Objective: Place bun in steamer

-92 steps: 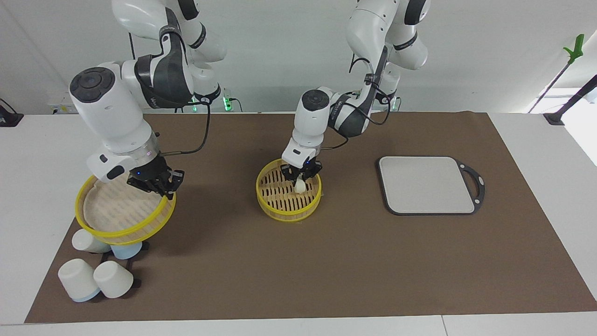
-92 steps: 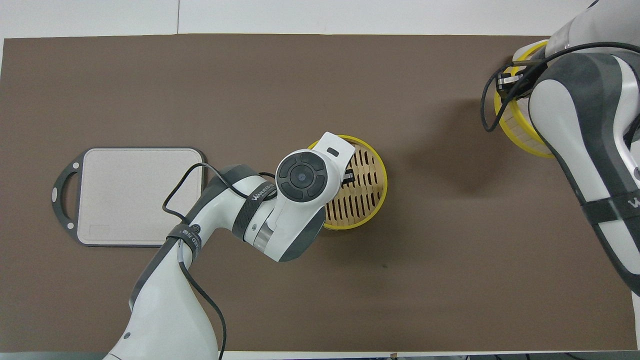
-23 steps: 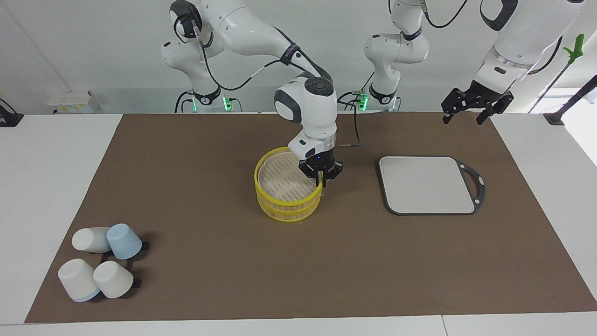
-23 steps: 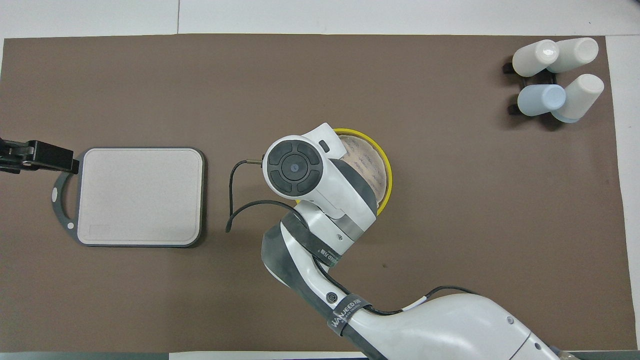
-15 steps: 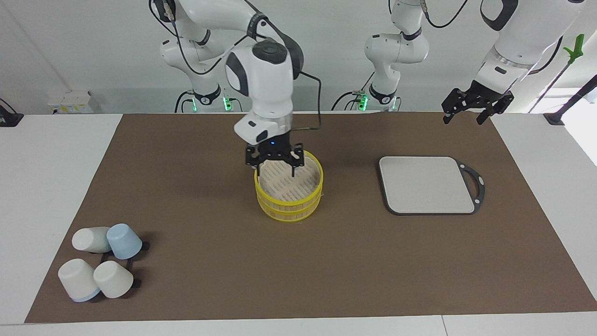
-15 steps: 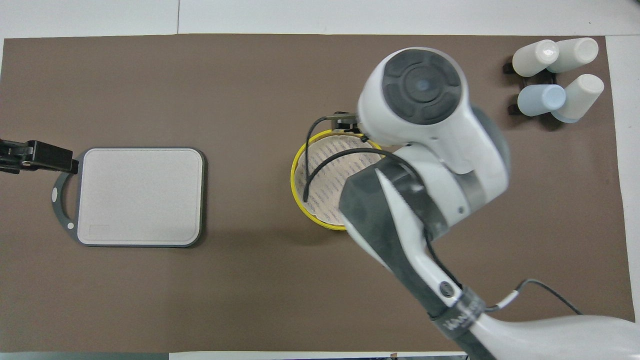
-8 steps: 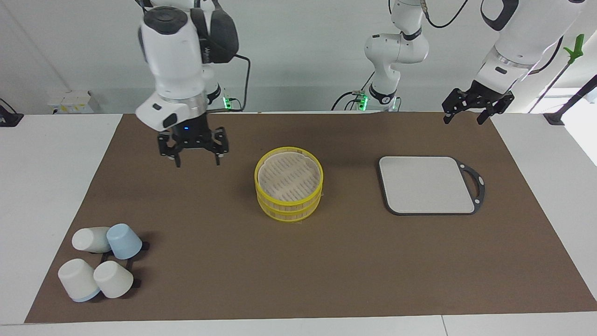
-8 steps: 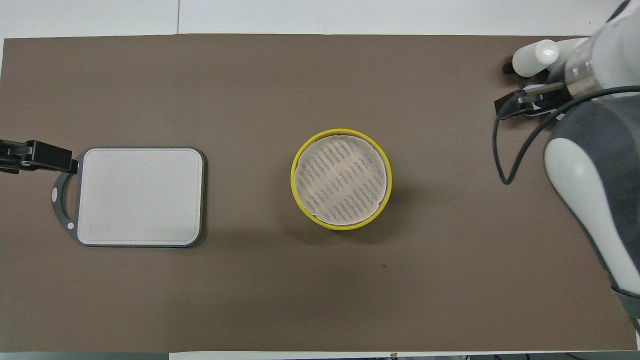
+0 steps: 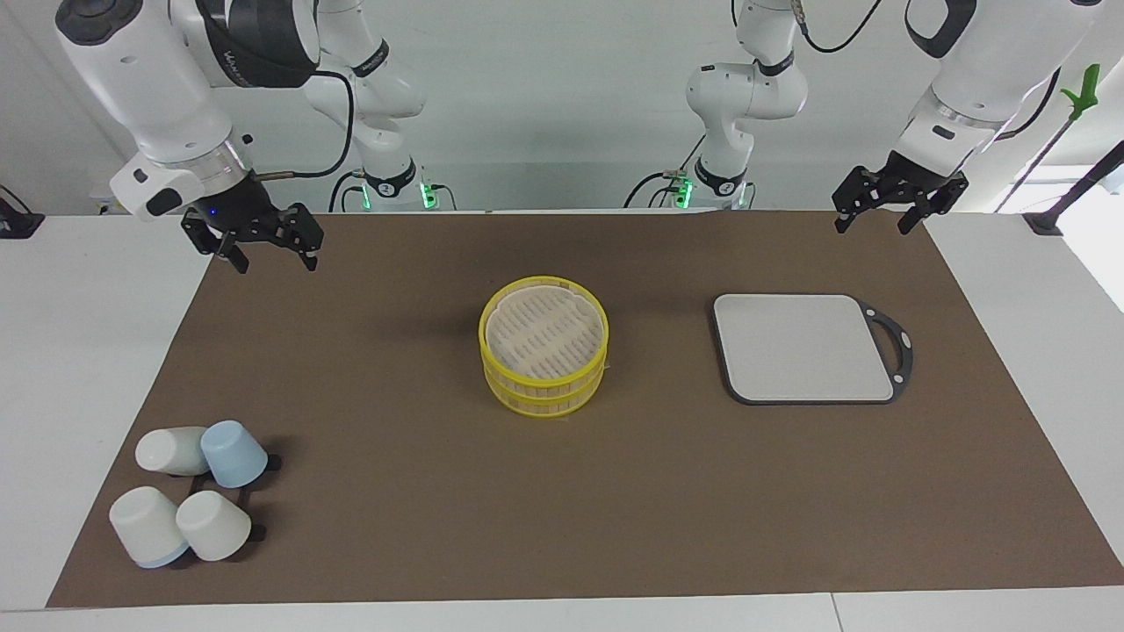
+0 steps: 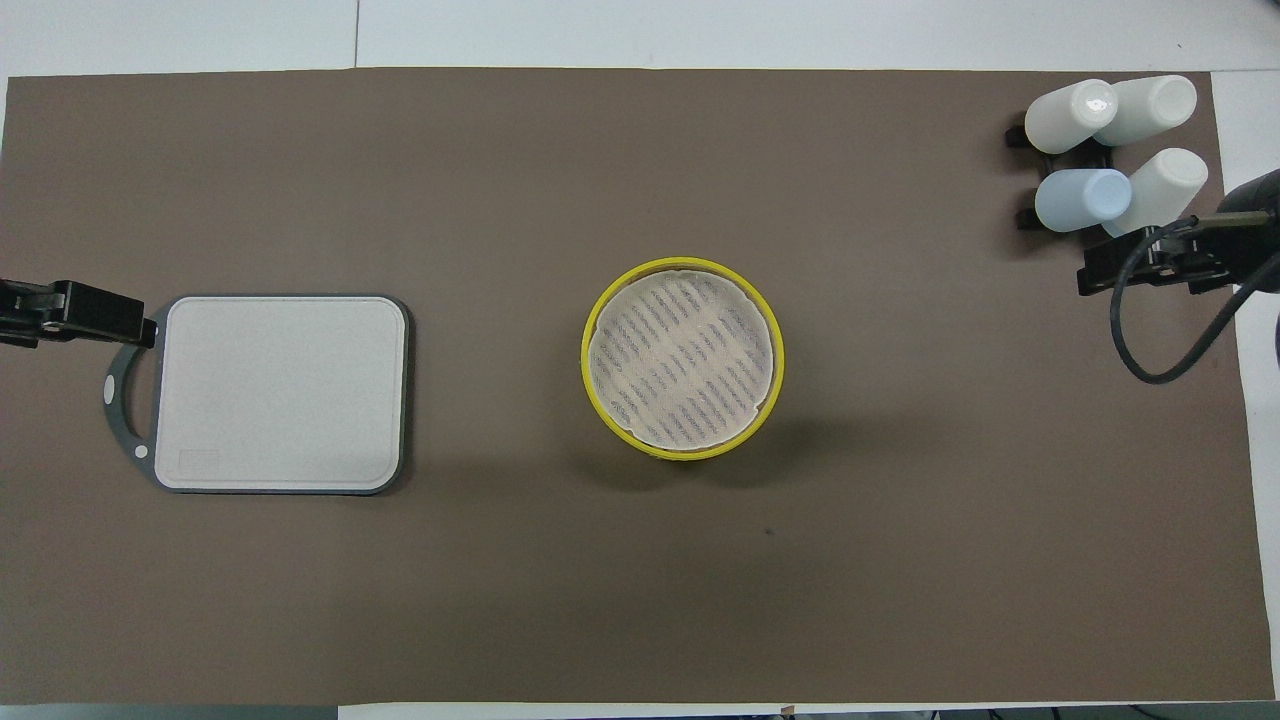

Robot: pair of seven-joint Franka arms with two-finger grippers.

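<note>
You have both arms raised and drawn out to the sides of the desk. Your right gripper hangs fingers-down and spread, holding nothing, over the desk's right side, about midway front to back. Your left gripper hangs likewise released and empty over the left side, about midway front to back, clear of the board. The steamer sits mid-desk with its lid on; the bun cannot be seen.
</note>
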